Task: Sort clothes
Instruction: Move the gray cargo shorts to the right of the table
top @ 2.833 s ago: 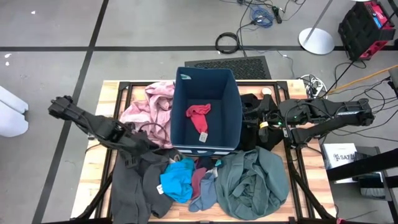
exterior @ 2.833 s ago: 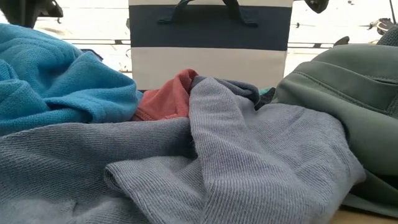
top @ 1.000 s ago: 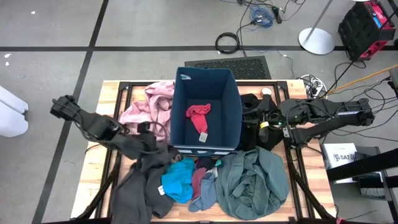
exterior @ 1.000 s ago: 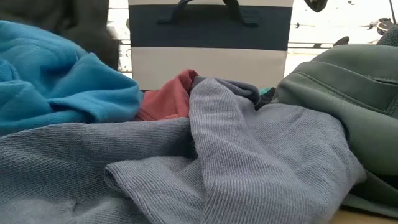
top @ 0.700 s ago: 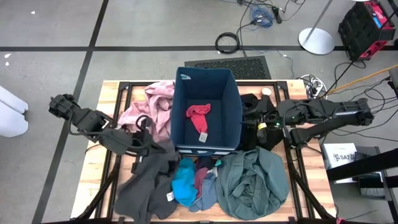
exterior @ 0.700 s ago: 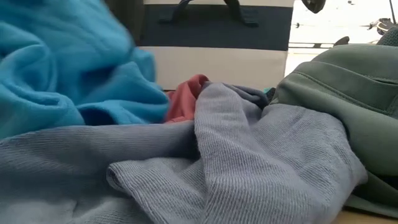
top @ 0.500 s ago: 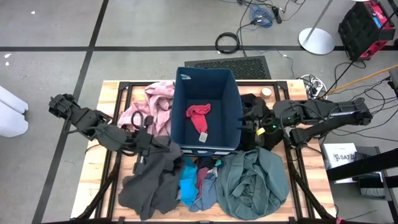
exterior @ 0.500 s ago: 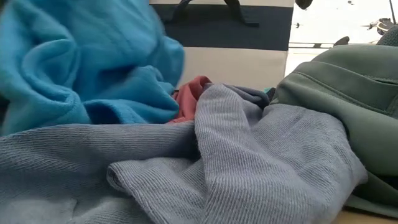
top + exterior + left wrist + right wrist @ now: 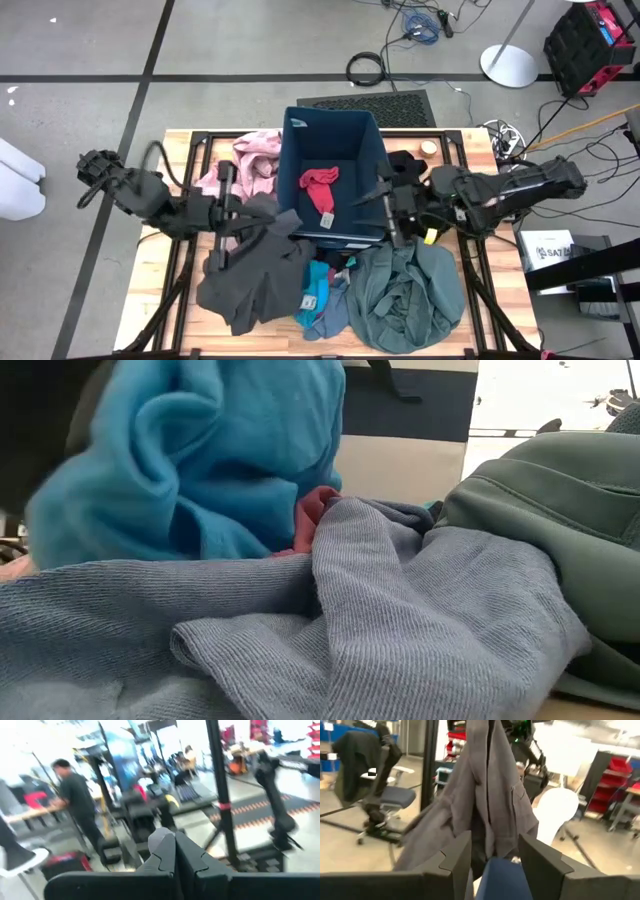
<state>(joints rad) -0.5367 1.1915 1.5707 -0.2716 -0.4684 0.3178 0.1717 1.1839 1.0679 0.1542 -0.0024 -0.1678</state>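
Landmark = bin (image 9: 335, 205), mid counter (image 9: 175, 150), toward its rear edge. Inside bin: small garment (image 9: 319, 186). Left of bin, touching its wall: big garment (image 9: 250, 160). At bin's front-left corner: left tool (image 9: 228, 218) w/ hanging garment (image 9: 252, 275) draped below it. Right of bin: right tool (image 9: 392, 205), another garment (image 9: 418, 170) behind it. Front of bin: small pieces (image 9: 322, 300); front-right: bulky garment (image 9: 405, 290).

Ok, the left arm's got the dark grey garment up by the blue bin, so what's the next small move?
Probably swing the left claw a little further toward the navy bin. It is shut on the dark grey garment, which hangs just outside the bin's front-left corner. The right claw is moving in, part open, over the bin's right side.
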